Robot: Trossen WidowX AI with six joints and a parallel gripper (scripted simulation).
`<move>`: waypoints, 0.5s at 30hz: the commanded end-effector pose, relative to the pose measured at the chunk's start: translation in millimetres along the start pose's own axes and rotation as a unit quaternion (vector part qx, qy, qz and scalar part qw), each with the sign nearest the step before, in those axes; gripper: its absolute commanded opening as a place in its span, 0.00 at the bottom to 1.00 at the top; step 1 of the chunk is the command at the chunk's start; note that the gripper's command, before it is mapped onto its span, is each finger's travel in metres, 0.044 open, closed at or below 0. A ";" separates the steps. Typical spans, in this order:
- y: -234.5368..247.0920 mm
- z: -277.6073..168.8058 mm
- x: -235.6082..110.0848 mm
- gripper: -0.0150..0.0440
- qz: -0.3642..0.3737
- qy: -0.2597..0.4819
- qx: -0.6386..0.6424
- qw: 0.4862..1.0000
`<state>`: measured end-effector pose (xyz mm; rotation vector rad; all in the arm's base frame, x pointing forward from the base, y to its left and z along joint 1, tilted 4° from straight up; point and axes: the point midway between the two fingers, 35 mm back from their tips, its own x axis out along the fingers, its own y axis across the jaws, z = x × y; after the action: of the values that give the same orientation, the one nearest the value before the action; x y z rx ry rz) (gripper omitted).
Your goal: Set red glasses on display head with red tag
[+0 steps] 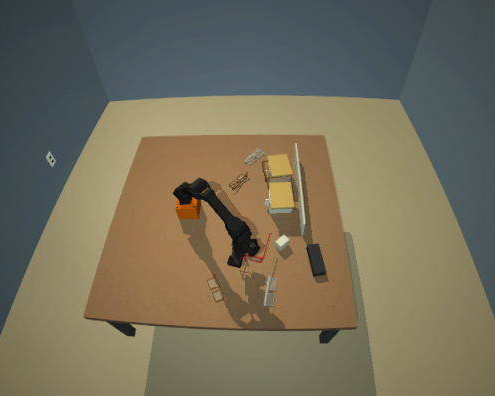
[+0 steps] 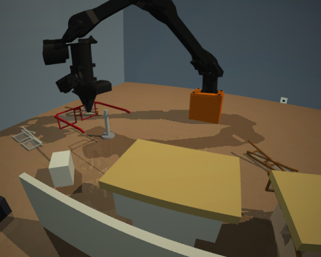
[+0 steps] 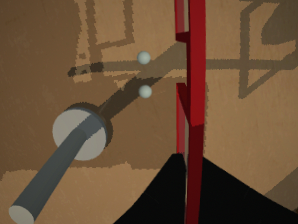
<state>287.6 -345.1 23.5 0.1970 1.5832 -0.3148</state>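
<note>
The red glasses (image 1: 256, 259) (image 2: 112, 106) (image 3: 196, 63) hang level a little above the table, temples open. My gripper (image 1: 237, 260) (image 2: 89, 108) (image 3: 184, 163) points straight down and is shut on their front frame. Two display heads with flat yellow tops stand at the back right of the table: the nearer one (image 1: 281, 195) (image 2: 180, 176) and the farther one (image 1: 280, 165) (image 2: 307, 208). I cannot make out their tags. The gripper is well away from both heads. A small grey stand (image 2: 107, 124) (image 3: 80, 132) is on the table just beside the gripper.
A white panel (image 1: 299, 190) (image 2: 86, 224) stands behind the heads. A white cube (image 1: 282, 243) (image 2: 61, 169) and a black box (image 1: 315, 259) lie near the gripper. Other glasses lie about: brown (image 1: 239, 182) (image 2: 269, 160), grey (image 1: 255, 154), tan (image 1: 215, 289), pale (image 1: 270, 290) (image 2: 28, 137). The orange arm base (image 1: 188, 207) (image 2: 206, 105) is mid-table.
</note>
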 end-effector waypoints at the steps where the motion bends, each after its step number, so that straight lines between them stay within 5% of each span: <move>1: -2.0 -1.2 -34.6 0.25 -0.006 -0.008 0.000 1.000; 15: 29.0 -3.6 -53.1 0.25 -0.004 -0.009 0.000 1.000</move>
<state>287.8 -328.7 70.2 0.1983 1.5738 -0.3248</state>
